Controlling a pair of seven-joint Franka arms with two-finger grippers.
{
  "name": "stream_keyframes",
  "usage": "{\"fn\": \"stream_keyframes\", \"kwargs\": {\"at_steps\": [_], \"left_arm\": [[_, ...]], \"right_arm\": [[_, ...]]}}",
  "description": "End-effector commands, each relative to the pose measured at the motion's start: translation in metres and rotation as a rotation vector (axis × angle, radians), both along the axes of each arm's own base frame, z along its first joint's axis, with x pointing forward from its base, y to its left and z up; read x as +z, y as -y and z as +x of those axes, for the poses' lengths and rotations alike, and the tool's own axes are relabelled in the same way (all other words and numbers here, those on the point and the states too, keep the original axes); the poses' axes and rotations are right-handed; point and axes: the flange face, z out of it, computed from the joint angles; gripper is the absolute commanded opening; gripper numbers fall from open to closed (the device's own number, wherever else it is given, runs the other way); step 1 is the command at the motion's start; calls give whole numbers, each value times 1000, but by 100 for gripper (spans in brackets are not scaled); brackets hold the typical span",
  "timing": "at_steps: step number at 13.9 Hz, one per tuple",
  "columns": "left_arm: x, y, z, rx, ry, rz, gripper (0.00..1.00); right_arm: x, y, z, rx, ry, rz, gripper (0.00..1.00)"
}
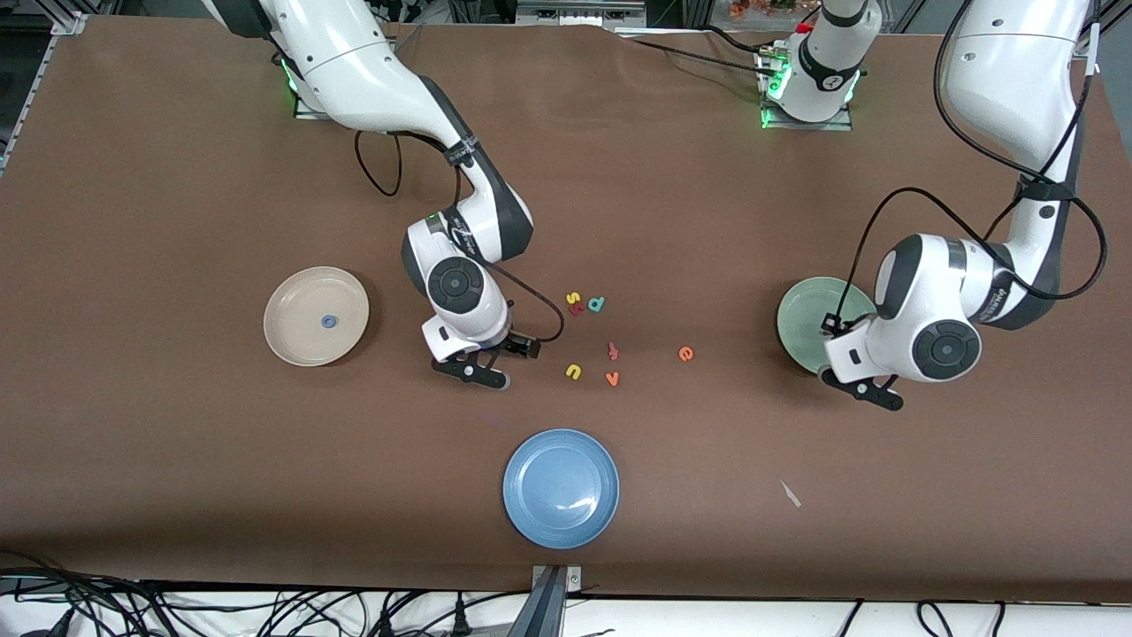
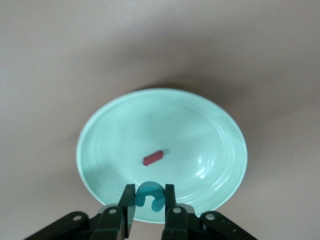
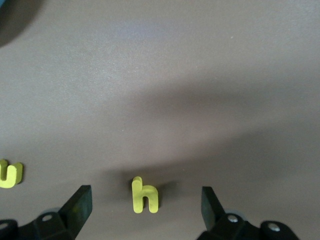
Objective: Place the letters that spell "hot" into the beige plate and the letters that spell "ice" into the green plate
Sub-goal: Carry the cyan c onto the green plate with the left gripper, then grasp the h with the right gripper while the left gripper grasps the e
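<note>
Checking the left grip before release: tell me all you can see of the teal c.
The teal c is a small, flat letter of matte teal that looks like foam, an open curl. The left gripper is shut on it, a finger pressing each side. It hangs over the green plate, above the rim, not resting on it. A dark red i lies in the plate, apart from it.

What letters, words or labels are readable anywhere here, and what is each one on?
"h": yellow foam letter on the table.
"u": second yellow foam letter beside it.
"e": orange foam letter on the table.
"c": teal foam letter gripped by the left pincer over the green plate.
"o": blue foam ring in the beige plate.
Black band on the right arm and print on the left arm: too small to read.
</note>
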Motion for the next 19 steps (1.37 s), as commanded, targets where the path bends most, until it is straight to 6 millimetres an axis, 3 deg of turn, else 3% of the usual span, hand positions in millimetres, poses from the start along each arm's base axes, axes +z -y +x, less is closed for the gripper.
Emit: {"fn": "stream_keyframes", "kwargs": {"at_steps": [1, 2, 3, 5, 8, 11, 13, 14, 16, 19], "left_arm": [[1, 3, -41, 8, 43, 22, 28], [1, 4, -43, 27, 46, 29, 52], [3, 4, -42, 39, 52, 30, 98], [10, 14, -39, 54, 65, 24, 100], [18, 44, -38, 138, 101, 47, 100], [19, 110, -33, 315, 161, 80, 100], [9, 154, -21, 436, 192, 96, 100], [-2, 164, -12, 529, 171, 78, 100], [-17, 213, -6, 658, 160, 71, 100], [-35, 226, 11, 825, 198, 63, 100]], "right_arm": [[-9, -6, 2, -14, -18, 11, 94], [-9, -6, 2, -16, -18, 10, 92], [-10, -6, 2, -18, -20, 10, 91], [-15, -7, 0, -36, -35, 22, 88], [-25, -7, 0, -46, -28, 28, 84], [-29, -13, -4, -31, -28, 34, 73], [-27, -15, -5, -31, -31, 45, 65], [-27, -16, -5, -35, -34, 49, 62], [-26, -17, -6, -32, -35, 50, 58], [-25, -16, -6, -32, -38, 47, 45]]}}
